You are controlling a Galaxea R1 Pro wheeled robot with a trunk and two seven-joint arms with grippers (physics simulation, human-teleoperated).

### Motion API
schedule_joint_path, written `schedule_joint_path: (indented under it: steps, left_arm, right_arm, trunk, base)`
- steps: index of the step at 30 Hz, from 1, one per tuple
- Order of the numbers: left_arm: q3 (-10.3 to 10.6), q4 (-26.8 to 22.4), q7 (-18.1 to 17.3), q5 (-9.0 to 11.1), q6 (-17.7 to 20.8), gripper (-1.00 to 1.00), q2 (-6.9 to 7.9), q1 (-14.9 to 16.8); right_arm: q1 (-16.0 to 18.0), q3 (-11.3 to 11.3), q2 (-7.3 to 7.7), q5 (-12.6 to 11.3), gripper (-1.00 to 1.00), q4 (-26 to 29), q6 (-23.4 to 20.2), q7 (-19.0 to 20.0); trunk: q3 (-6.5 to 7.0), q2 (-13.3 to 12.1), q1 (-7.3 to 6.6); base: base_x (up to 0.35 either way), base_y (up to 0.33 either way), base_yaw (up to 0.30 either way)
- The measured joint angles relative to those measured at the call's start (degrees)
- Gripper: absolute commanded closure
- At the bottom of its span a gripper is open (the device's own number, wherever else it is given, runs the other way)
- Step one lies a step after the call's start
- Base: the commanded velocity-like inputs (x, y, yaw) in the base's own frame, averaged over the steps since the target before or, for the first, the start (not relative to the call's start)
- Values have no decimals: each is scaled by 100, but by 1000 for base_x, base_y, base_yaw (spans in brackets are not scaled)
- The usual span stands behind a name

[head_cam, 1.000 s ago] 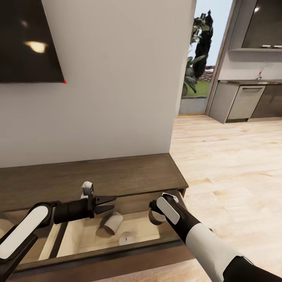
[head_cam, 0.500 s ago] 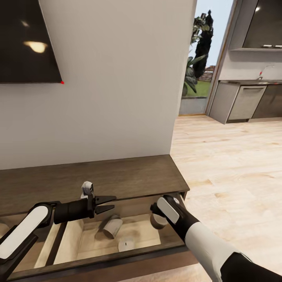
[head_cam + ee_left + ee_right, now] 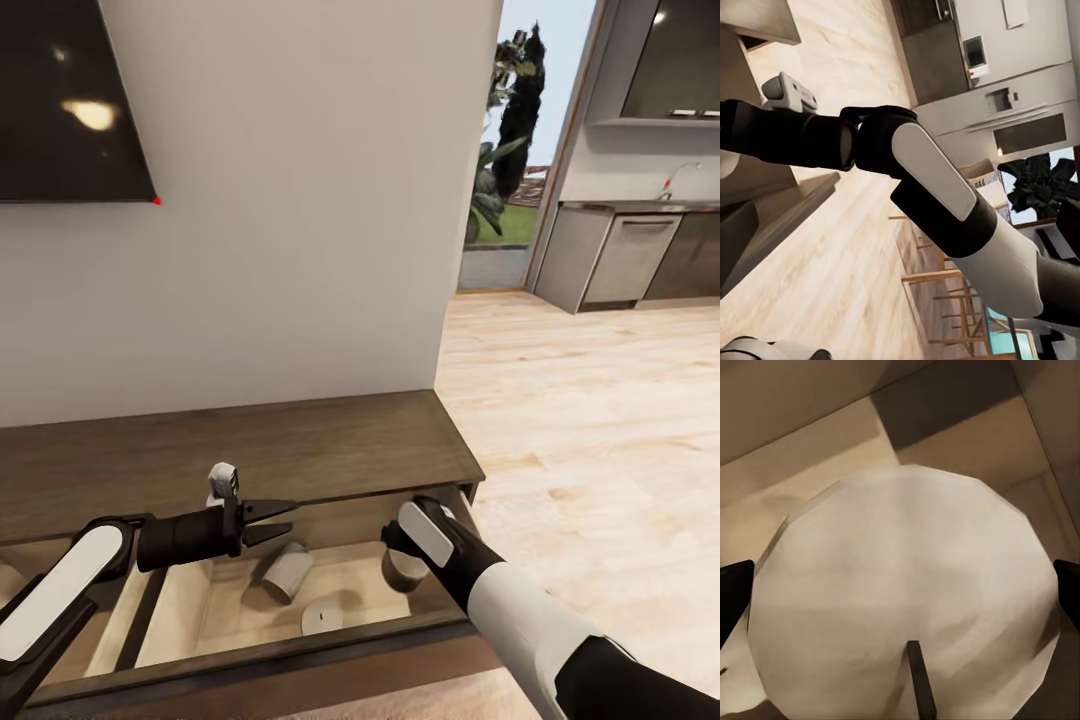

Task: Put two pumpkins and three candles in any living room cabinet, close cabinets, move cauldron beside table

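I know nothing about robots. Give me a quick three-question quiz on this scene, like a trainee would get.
1. Multiple choice: how many candles are in or just over the open drawer of the cabinet? A) one B) three C) five
2. True or false: the left gripper is carrying a pumpkin.
3. Fill in: the jaws of the right gripper are closed on a ____.

Key
1. B: one upright, one tipped over, one in the right gripper.
2. False: its jaws are open and empty.
3. A candle, the held candle.
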State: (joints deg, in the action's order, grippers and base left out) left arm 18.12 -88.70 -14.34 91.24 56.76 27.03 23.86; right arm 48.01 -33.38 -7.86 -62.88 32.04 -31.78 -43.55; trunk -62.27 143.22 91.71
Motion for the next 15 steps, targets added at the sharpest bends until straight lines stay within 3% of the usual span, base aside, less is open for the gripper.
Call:
schedule_joint_path:
  steps: [15]
  left_arm:
    - [0, 1, -8, 0, 0, -100, 0, 0]
  right_arm:
    - [0, -6, -8, 97, 100, -182, 79, 359]
  trunk:
    - [-333, 20, 39]
  base:
    - [0, 0, 0]
